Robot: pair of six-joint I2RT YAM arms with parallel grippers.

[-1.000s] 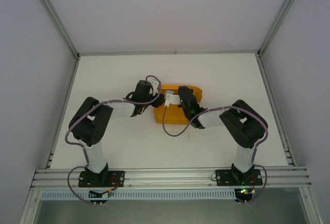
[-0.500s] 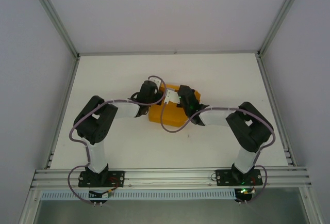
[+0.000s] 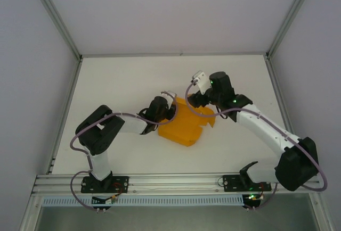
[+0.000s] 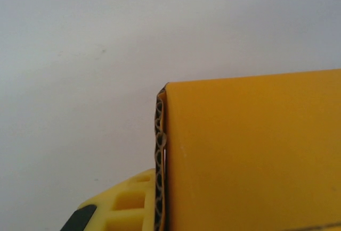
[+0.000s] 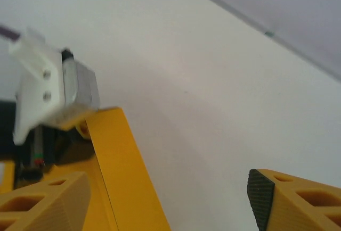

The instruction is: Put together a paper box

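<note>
The orange-yellow paper box [image 3: 185,125] lies partly folded on the white table, turned at an angle. My left gripper [image 3: 168,114] holds its left edge. In the left wrist view a card wall [image 4: 250,151] with a corrugated edge stands against one yellow finger [image 4: 125,201], and the other finger is hidden behind it. My right gripper [image 3: 198,102] hovers at the box's far right corner. Its fingers [image 5: 290,201] are spread wide, open, with a raised card flap [image 5: 120,162] standing between them beside the left finger, which does not grip it.
The left arm's white wrist mount [image 5: 40,90] sits just beyond the flap in the right wrist view. Aluminium frame rails [image 3: 282,108] edge the table on both sides and the front. Bare white table [image 3: 122,82] lies behind and to the left of the box.
The right arm has swung out to the right and back, its gripper off the top of the box. The box has turned and slid toward the front with the left gripper.
</note>
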